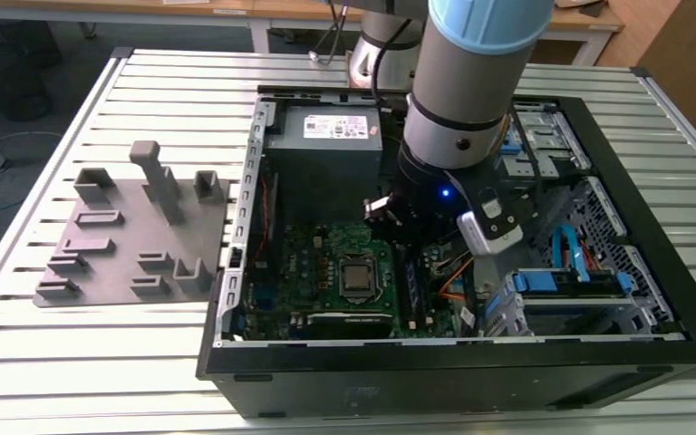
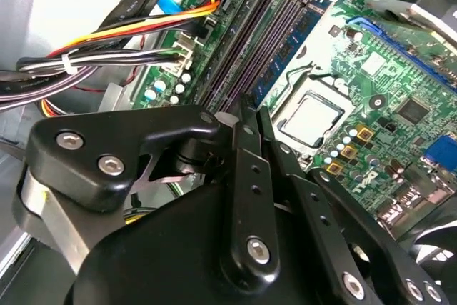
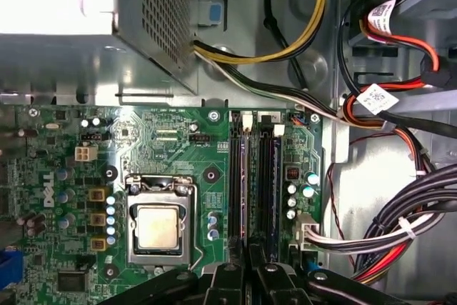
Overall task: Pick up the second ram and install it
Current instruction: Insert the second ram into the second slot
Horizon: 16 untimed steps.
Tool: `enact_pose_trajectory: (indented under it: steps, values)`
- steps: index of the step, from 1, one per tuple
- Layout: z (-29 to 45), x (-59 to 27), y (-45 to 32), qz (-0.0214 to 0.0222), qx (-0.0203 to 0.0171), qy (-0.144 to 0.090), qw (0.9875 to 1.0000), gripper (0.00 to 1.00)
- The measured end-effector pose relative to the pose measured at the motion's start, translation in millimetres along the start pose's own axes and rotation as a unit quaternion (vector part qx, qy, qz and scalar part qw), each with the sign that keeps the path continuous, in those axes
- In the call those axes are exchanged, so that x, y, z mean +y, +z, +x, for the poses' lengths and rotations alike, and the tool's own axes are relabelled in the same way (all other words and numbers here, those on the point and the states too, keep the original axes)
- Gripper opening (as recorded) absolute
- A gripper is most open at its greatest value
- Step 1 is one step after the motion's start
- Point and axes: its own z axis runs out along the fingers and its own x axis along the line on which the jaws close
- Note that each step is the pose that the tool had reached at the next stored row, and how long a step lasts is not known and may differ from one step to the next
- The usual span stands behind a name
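Second wrist view: pincer [image 2: 246, 116] clenched, fingertips over the motherboard's [image 2: 371, 105] memory slots [image 2: 268, 33]

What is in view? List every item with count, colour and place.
table: one, silver, slatted, under everything
fixture plate: one, grey, with raised blocks, on the table at the exterior view's left
computer case: one, black, open, on the table
motherboard: one, green, inside the case
processor socket: one, silver, on the motherboard
memory slots: a row, dark, beside the socket
memory stick: at least one, dark, standing in a slot; which stick it is cannot be told
power supply: one, grey, inside the case
cables: a bundle, yellow, red, black, white
arm: one, grey and light blue, reaching into the case
gripper: one, black, over the memory slots
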Motion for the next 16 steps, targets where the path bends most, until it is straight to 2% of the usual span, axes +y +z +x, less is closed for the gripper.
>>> enact_pose_trajectory:
  steps: [3,16]
  values:
    - [0.0,0.1,2.0,-0.0001,0.0004,0.01,0.9999,0.14]
    - [-0.2,0.4,10.0,0.0005,0.0005,0.014,0.9999,0.14]
